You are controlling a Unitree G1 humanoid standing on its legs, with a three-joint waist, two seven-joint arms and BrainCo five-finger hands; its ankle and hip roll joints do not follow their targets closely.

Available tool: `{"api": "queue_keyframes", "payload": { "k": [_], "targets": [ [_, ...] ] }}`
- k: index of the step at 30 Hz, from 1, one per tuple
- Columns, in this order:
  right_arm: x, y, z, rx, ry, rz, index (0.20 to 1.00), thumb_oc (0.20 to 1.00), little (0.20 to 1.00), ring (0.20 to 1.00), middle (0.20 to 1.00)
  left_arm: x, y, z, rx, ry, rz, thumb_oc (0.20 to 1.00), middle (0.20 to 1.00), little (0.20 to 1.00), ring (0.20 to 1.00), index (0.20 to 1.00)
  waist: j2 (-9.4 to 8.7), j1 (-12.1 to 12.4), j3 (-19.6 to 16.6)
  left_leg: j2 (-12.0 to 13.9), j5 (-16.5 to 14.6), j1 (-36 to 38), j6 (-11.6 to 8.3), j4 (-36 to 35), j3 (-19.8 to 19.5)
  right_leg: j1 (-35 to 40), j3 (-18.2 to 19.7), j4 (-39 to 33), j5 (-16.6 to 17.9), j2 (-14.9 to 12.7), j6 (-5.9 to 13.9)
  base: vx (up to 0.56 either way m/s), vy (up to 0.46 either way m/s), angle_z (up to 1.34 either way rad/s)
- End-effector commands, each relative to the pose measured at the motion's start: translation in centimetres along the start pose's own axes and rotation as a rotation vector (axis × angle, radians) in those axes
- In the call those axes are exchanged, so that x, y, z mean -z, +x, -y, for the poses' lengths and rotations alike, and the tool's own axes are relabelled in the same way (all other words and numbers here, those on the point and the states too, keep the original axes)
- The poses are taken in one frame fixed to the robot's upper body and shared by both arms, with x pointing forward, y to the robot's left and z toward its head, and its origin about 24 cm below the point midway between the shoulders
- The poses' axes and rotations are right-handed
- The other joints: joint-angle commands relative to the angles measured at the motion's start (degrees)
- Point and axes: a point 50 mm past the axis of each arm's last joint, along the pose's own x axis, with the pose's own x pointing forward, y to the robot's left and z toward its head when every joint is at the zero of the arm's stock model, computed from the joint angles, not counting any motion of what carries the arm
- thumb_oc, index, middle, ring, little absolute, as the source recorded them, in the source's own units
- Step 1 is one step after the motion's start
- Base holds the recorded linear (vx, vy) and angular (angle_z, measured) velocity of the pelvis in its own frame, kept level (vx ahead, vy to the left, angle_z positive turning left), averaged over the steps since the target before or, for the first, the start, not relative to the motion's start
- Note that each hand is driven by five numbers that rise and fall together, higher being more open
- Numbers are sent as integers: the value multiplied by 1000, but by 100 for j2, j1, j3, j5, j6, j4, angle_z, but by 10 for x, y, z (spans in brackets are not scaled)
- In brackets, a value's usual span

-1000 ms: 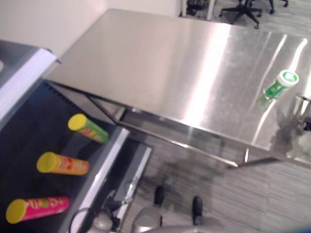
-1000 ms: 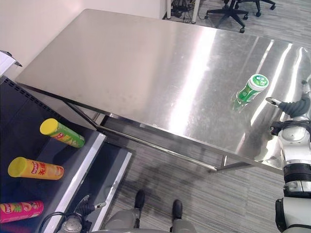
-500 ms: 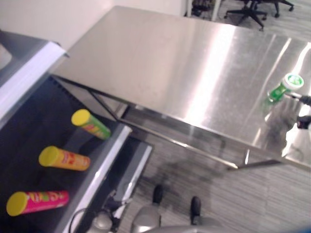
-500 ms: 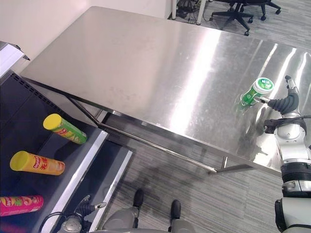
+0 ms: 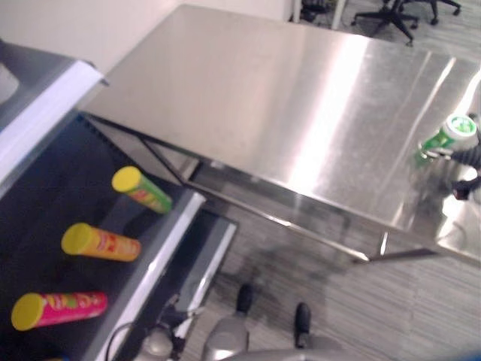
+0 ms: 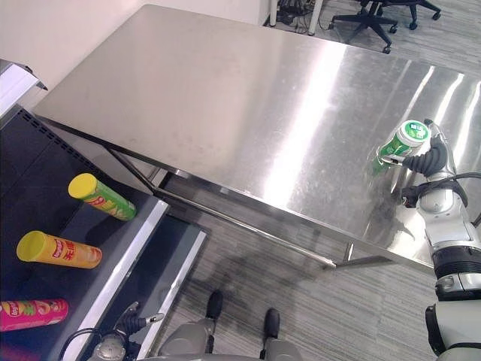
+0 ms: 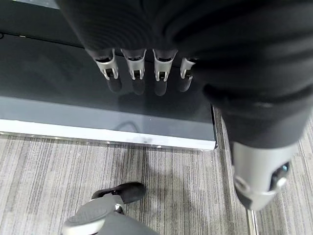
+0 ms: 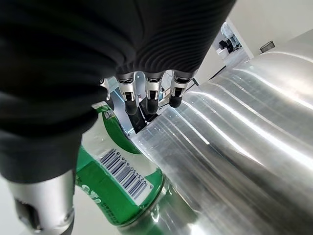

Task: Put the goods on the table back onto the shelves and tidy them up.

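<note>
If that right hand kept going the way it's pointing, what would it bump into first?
Most likely the green can standing on the steel table. The right hand is right beside it, fingers stretched alongside the can; whether they already touch is hard to tell.

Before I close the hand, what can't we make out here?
- Whether the right hand touches the green can: right eye view, the hand covers the can's far side.
- The can's top: right wrist view, hidden behind the hand's dark cover.
- The pink can on the shelf: right eye view, cut by the frame edge.
</note>
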Motion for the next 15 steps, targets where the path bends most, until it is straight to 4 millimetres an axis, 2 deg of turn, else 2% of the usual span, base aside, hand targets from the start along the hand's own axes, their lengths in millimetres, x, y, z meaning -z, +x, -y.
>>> {"api": "queue_keyframes", "payload": {
  "k": [1, 7, 9, 11, 15],
  "targets": [
    [-36, 15, 33, 92, -60, 129, 1000, 1000, 1000, 1000, 1000, -12, 6, -17, -35, 68, 44, 1000, 1000, 1000, 1000, 1000, -194, 287, -52, 345, -832, 349, -398, 266, 263, -110, -312, 577, -834, -530, 759, 0, 0, 0],
    [-40, 16, 32, 108, -64, 142, 1000, 1000, 1000, 1000, 1000, -12, 6, -17, -38, 74, 44, 1000, 1000, 1000, 1000, 1000, -170, 300, -26, 337, -818, 313, -396, 253, 262, -143, -318, 575, -826, -537, 763, 0, 0, 0],
    [-40, 16, 32, 112, -71, 141, 721, 721, 721, 721, 721, -13, 6, -18, -41, 75, 44, 1000, 1000, 1000, 1000, 1000, -171, 296, -19, 334, -819, 304, -394, 261, 256, -150, -322, 581, -825, -538, 763, 0, 0, 0],
    [-41, 16, 32, 121, -66, 142, 200, 200, 200, 200, 200, -13, 7, -18, -45, 77, 45, 1000, 1000, 1000, 1000, 1000, -169, 294, -13, 334, -824, 301, -393, 265, 259, -155, -317, 584, -825, -539, 764, 0, 0, 0],
    [-49, 16, 30, 133, -53, 174, 200, 200, 200, 200, 200, -14, 7, -20, -53, 80, 52, 1000, 1000, 1000, 1000, 1000, -164, 302, -7, 334, -820, 285, -389, 261, 261, -175, -311, 574, -820, -538, 761, 0, 0, 0]
  ]
}}
